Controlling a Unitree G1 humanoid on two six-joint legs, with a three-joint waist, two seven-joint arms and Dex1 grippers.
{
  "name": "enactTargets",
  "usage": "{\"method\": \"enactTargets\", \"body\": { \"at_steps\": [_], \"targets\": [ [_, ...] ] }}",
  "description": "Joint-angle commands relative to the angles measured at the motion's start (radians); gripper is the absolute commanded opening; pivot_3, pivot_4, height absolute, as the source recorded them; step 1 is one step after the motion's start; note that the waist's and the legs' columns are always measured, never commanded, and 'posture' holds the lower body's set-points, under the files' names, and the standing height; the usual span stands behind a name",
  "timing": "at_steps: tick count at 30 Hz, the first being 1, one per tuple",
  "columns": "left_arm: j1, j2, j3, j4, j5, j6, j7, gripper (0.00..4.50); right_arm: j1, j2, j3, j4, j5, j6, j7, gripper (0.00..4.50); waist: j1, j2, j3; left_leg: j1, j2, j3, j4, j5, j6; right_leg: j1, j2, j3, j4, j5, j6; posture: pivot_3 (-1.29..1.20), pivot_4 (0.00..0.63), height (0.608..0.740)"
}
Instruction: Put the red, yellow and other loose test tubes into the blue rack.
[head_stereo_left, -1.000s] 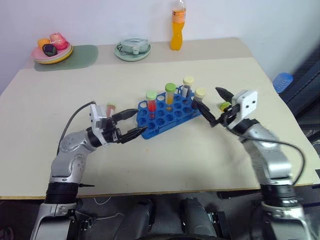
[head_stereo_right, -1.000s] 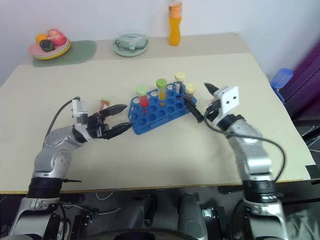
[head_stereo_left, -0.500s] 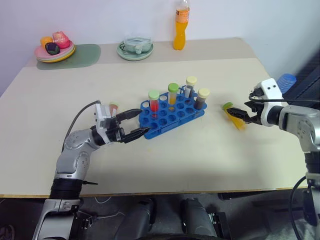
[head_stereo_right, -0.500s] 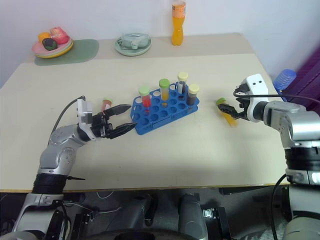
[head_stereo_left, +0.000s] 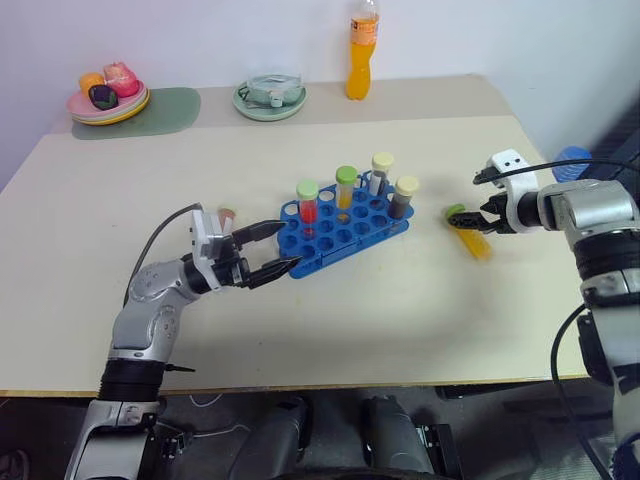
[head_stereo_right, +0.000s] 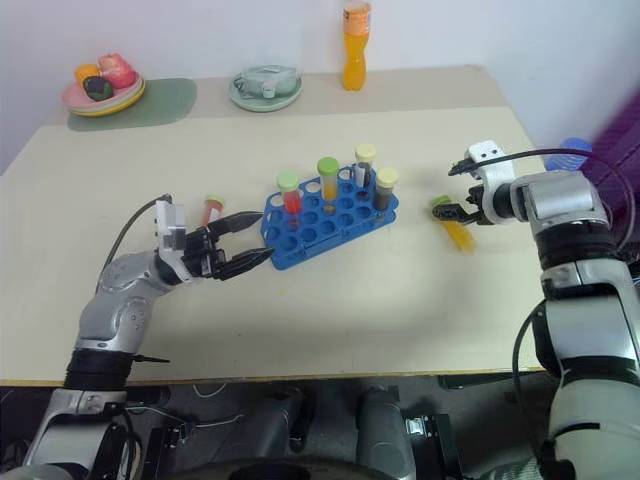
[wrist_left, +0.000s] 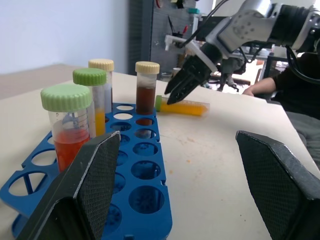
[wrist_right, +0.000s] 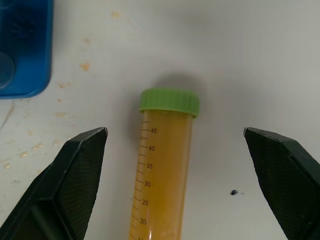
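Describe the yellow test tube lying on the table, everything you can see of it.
The yellow test tube is a clear plastic tube with a ribbed green screw cap and printed graduation marks, filled with opaque yellow-orange liquid. It lies flat on the beige table, to the right of the blue rack and apart from it. The right end effector hovers open astride it, fingers not touching.
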Motion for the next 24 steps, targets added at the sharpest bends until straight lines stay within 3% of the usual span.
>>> {"method": "enactTargets", "body": {
  "at_steps": [1,9,16,20,24],
  "targets": [
    [0.009,0.014,0.014,-0.055,-0.008,0.009,0.011,3.79,-0.069,0.005,0.024,0.117,-0.075,-0.073,0.042,4.48,0.0,0.0,0.0,0.0,0.0,0.0,0.0,0.0,0.0,0.0,0.0,0.0,0.0,0.0,0.0,0.0,0.15,0.74],
    [0.027,0.024,0.012,-0.125,-0.016,0.059,0.049,3.79,-0.136,0.05,0.069,0.278,-0.195,-0.154,0.137,4.48,-0.015,0.0,0.0,0.0,0.0,0.0,0.0,0.0,0.0,0.0,0.0,0.0,0.001,0.0,0.0,0.0,0.15,0.74],
    [0.035,0.027,0.011,-0.143,-0.018,0.082,0.062,3.79,-0.212,0.099,0.034,0.393,-0.228,-0.163,0.124,4.48,-0.02,0.0,0.0,0.0,0.0,0.0,0.0,0.0,-0.001,0.0,0.0,0.0,0.001,0.0,0.0,0.0,0.15,0.74],
    [0.038,0.029,0.01,-0.155,-0.019,0.093,0.067,3.79,-0.23,0.133,0.036,0.438,-0.259,-0.177,0.106,3.2,-0.023,0.0,0.0,0.0,0.0,0.0,0.0,0.0,-0.001,0.0,0.0,0.001,0.001,0.0,0.0,0.0,0.15,0.74],
    [0.048,0.028,0.008,-0.185,-0.019,0.11,0.086,3.79,-0.221,0.153,0.046,0.441,-0.288,-0.206,0.115,1.14,-0.024,0.0,0.0,0.0,0.0,0.0,0.0,0.0,-0.001,0.0,0.001,0.001,0.001,0.0,0.0,0.0,0.15,0.74]
  ]
}}
